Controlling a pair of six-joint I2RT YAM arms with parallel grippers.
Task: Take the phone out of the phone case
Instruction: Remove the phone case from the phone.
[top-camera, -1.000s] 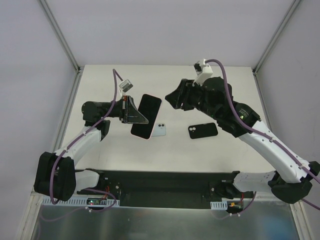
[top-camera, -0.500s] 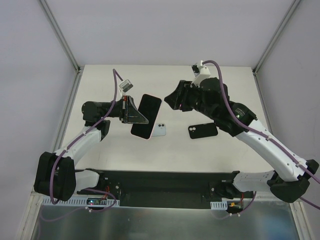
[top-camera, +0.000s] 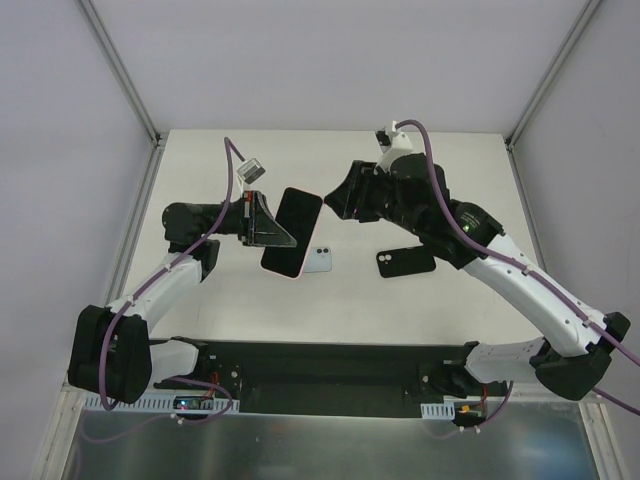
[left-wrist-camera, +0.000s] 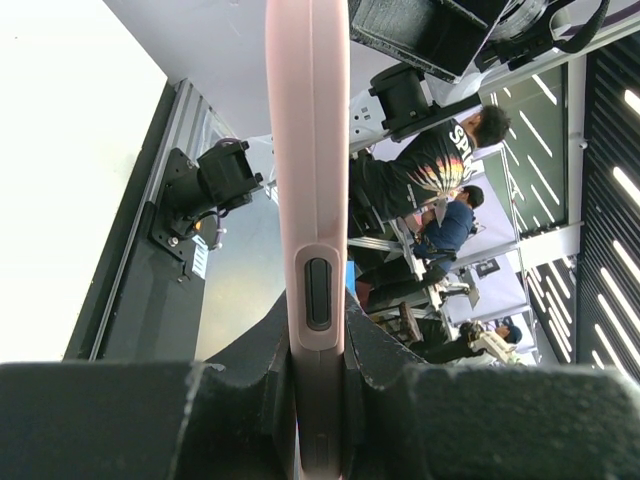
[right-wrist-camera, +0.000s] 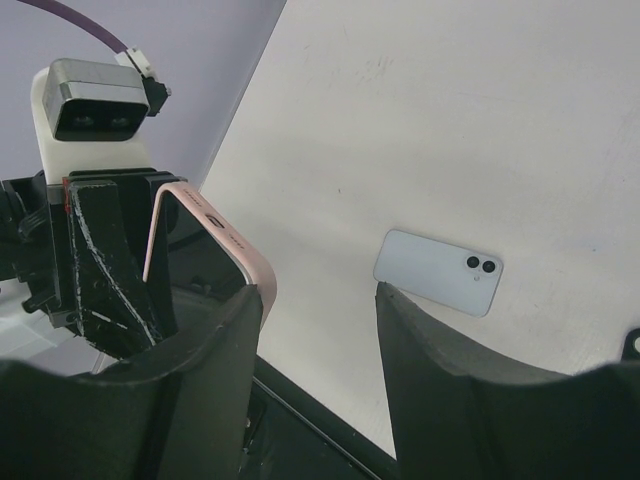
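My left gripper (top-camera: 268, 228) is shut on a phone in a pink case (top-camera: 293, 232) and holds it tilted above the table, dark screen up. In the left wrist view the case's pink edge (left-wrist-camera: 307, 180) with its side button runs up between my fingers. My right gripper (top-camera: 335, 200) is open beside the case's far end; in the right wrist view its jaws stand apart, with the case's corner (right-wrist-camera: 232, 250) just by the left finger (right-wrist-camera: 190, 370). A pale blue phone (top-camera: 320, 260) lies back up on the table, also in the right wrist view (right-wrist-camera: 438, 272).
A black phone or case (top-camera: 406, 262) lies back up on the table right of the pale blue one. The table's black front edge (top-camera: 330, 360) runs along the near side. Metal frame rails (top-camera: 140, 100) border the white table.
My right arm has moved left, bringing its open gripper closer to the far end of the pink-cased phone. The left arm and the phone have not moved.
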